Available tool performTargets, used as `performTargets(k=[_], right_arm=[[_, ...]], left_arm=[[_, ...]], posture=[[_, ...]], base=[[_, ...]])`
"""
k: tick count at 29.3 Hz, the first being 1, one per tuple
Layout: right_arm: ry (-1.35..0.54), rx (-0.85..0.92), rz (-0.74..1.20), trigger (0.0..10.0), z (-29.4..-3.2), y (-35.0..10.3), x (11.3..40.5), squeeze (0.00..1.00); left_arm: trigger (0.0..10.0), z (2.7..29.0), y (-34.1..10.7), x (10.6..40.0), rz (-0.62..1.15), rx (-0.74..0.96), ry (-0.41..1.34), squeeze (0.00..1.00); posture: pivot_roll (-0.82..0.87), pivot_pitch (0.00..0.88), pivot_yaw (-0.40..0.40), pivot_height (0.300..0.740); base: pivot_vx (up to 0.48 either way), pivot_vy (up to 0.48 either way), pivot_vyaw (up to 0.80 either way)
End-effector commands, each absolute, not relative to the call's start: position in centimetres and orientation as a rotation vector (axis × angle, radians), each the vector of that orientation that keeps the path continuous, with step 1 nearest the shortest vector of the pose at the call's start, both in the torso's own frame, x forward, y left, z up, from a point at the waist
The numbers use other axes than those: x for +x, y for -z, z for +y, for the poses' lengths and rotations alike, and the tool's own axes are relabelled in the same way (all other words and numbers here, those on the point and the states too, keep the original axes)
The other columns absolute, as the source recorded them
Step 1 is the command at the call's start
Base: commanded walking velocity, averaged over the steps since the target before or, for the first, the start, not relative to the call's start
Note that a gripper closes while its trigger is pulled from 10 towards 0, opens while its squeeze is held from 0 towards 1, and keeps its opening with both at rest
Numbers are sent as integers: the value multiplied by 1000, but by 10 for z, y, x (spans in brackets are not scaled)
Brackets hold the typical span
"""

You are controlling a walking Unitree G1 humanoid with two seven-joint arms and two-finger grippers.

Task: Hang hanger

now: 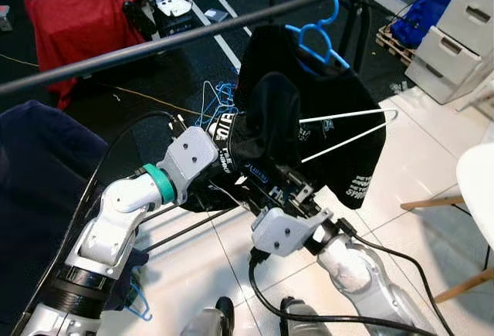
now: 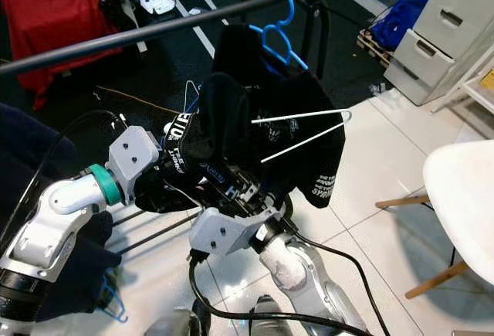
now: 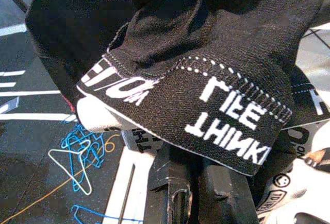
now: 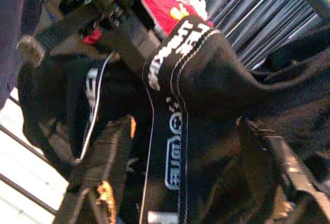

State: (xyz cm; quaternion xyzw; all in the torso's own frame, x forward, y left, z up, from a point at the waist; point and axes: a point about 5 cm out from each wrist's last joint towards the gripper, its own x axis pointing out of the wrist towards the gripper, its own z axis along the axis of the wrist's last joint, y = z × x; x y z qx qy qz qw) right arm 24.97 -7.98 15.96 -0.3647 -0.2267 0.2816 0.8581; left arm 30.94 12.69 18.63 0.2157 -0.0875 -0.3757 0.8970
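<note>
We hold the black shirt (image 1: 266,123) bunched below the rail (image 1: 177,39) at twelve o'clock, left gripper (image 3: 198,193) pinching its printed hem, right gripper (image 4: 180,172) spread around cloth, so the white hanger (image 1: 351,127) (jutting toward three o'clock) stays supported.

I think I stand in a test room or lab that is arranged like a home laundry corner. A black clothes rail (image 1: 177,39) crosses in front of me, and a blue hanger (image 1: 320,31) hooks on it. The floor is glossy white tile (image 1: 428,162) near me and dark with white painted stripes (image 1: 220,0) farther away. Loose wire hangers (image 3: 77,154) lie in a heap on that floor, and an orange cable (image 1: 147,96) runs across it. A grey drawer cabinet (image 1: 463,31) stands to my right, beside a white chair (image 2: 463,197) with wooden legs. A red cloth lies draped over furniture behind the rail.
</note>
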Motion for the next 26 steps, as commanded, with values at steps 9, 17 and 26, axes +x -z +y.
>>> performTargets(k=[9, 17, 26], right_arm=[[-595, -730, -465, 10000, -73, -154, 259, 0], [-670, -598, -456, 10000, -58, -158, 265, 1000], [-681, -525, -407, 10000, -54, -153, 268, 1000]], left_arm=[[10000, 124, -187, 308, -195, 423, 776, 0], [10000, 122, -187, 308, -197, 419, 775, 0], [10000, 121, -187, 306, -198, 414, 772, 0]], posture=[[-253, 166, 115, 740], [-243, 164, 108, 740], [-242, 166, 106, 740]], base=[[0, 0, 0], [0, 0, 0], [0, 0, 0]])
